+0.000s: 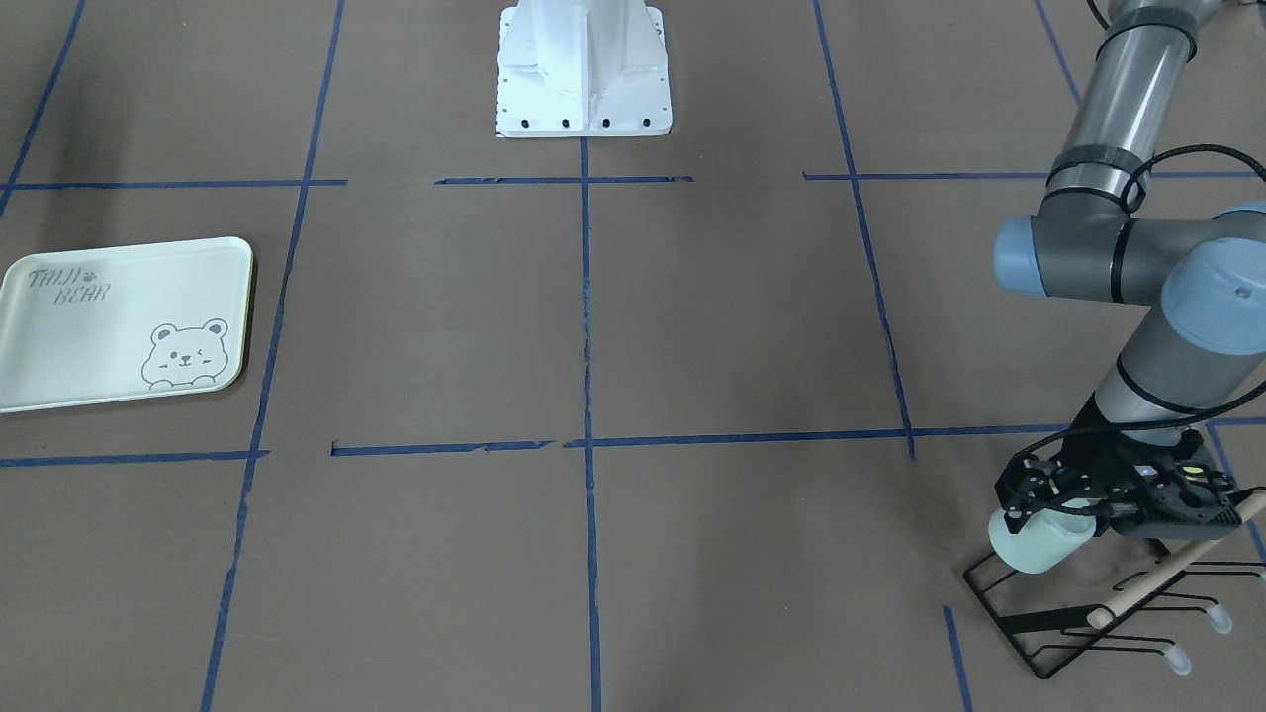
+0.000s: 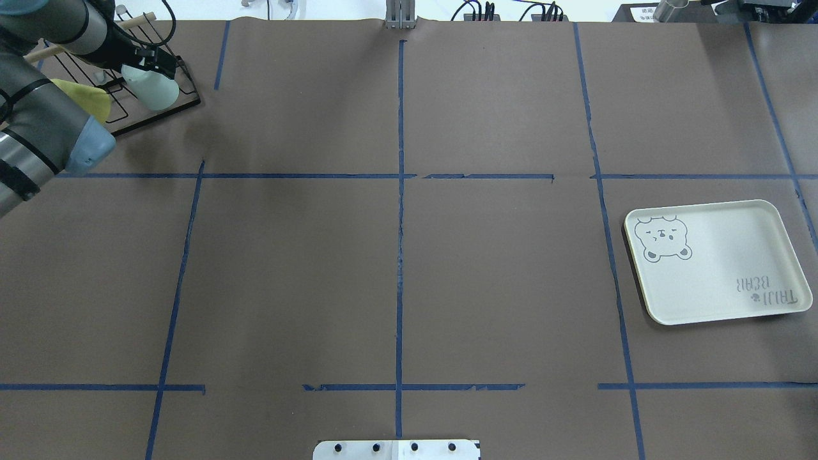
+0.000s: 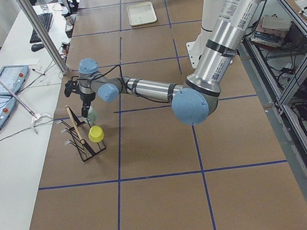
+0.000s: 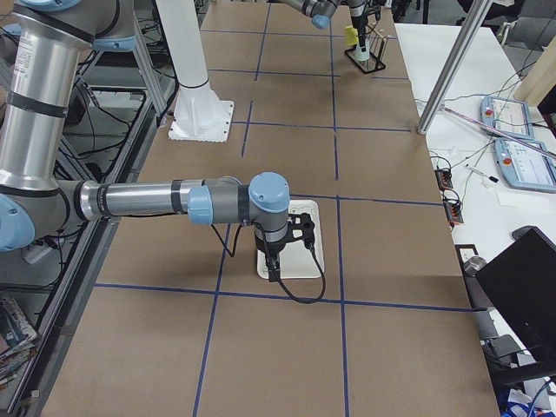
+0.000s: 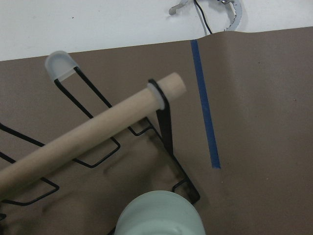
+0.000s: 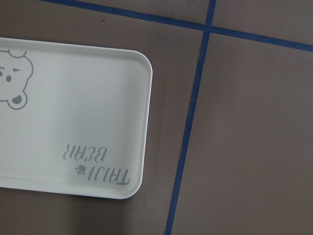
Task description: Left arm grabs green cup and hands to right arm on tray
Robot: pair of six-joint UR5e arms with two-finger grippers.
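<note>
The green cup [image 1: 1039, 542] is tilted over the front corner of a black wire rack [image 1: 1048, 633] at the table's far left. My left gripper [image 1: 1066, 509] is still open around its upper part. The overhead view shows the cup [image 2: 153, 91] under the gripper [image 2: 144, 64]. The left wrist view shows part of the cup. My right gripper [image 4: 274, 269] hangs over the tray [image 4: 314, 217]; it is open. The tray [image 2: 716, 268] is empty, and it also shows in the right wrist view [image 6: 73, 112].
A yellow cup [image 2: 83, 99] sits on the same rack [image 2: 160, 115], behind my left forearm. A wooden dowel [image 5: 98, 127] runs across the rack's top. Wire pegs with clear caps [image 1: 1221, 618] stick out of the rack. The white robot base [image 1: 584, 69] stands mid-table.
</note>
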